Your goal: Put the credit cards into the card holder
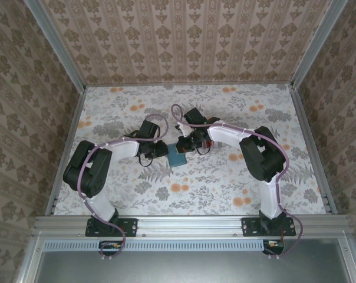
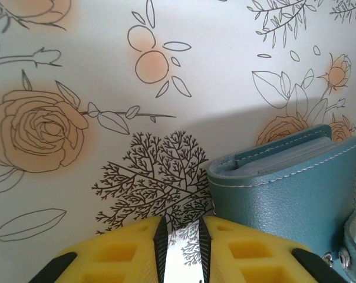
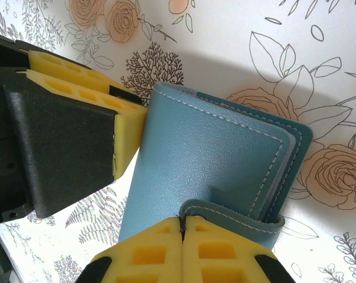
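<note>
Right wrist: card holder (image 3: 207, 159), closed, is laid on the desk (image 3: 225, 35) between both hands. The right hand (image 3: 183, 227) is fully shut at its strap (image 3: 231, 215), any hold not discernible; the left hand (image 2: 179, 236) is barely parted and empty. Opening is judged the step in hand, for which the cover must be lifted.

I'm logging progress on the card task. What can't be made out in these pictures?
Cards inside the card holder: closed cover hides them, both wrist views.
Whether the right fingers pinch the strap: right wrist view, their tips cover the contact.
The red item by the right arm: top view, too small.
The holder's right side: left wrist view, cut by the frame edge.
</note>
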### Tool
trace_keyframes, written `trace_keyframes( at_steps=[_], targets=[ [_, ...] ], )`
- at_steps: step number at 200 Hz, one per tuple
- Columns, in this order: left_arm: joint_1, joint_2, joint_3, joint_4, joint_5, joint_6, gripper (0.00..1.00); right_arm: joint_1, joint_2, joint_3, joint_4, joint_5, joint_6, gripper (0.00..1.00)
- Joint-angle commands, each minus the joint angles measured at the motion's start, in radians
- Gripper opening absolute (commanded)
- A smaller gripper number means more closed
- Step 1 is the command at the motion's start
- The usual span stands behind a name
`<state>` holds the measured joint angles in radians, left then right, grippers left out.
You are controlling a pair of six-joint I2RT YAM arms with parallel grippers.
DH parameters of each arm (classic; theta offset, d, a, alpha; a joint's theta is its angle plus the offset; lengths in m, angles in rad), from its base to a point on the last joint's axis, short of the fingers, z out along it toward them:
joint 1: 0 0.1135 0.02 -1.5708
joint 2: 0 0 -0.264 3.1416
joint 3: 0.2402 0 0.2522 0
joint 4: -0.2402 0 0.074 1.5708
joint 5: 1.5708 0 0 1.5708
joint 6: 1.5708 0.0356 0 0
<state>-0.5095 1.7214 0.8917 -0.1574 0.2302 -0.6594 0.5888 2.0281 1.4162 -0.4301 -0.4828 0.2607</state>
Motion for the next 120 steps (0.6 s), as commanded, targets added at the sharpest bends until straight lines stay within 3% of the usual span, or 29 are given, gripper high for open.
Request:
trace_keyframes(
  at_steps=[1, 120],
  targets=[
    [-0.009, 0.038, 0.014, -0.022, -0.003, -0.007, 0.26, -0.001, -0.010, -0.006, -0.040, -0.012, -0.022, 0.03],
    [-0.011, 0.040, 0.025, -0.031, -0.006, -0.006, 0.26, 0.019, 0.035, 0.024, -0.033, -0.016, -0.015, 0.03]
  ],
)
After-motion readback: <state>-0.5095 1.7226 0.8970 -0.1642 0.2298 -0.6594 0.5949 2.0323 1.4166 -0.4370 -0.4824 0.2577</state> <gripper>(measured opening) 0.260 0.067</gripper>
